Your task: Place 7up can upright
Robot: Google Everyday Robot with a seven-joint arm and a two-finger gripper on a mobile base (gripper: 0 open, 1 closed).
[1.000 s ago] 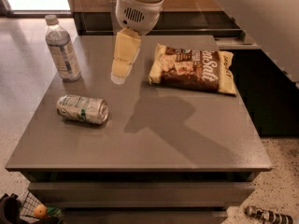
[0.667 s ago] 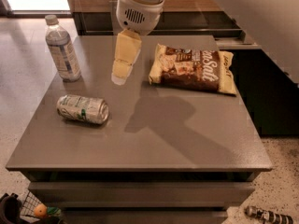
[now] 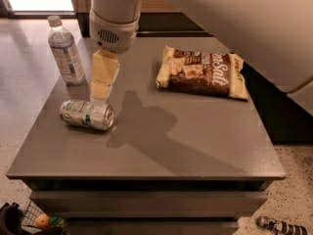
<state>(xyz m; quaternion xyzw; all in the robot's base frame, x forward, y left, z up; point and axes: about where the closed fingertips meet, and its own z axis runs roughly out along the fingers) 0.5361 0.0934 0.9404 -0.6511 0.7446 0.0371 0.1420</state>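
The 7up can [image 3: 87,114] lies on its side on the left part of the grey table [image 3: 161,146], its silvery end facing right. It has a pale green-and-white label. My gripper [image 3: 103,82], pale yellow under a white wrist, hangs just behind and above the can's right end. It holds nothing, and I see no contact with the can. The arm reaches in from the top right.
A clear water bottle [image 3: 66,50] with a white cap stands upright at the back left of the table. A chip bag [image 3: 203,72] lies flat at the back right. Small objects lie on the floor at the lower left [image 3: 43,221] and lower right [image 3: 279,225].
My gripper has moved left and toward the front of the table, coming down close to the can. The can, bottle and bag have not moved.
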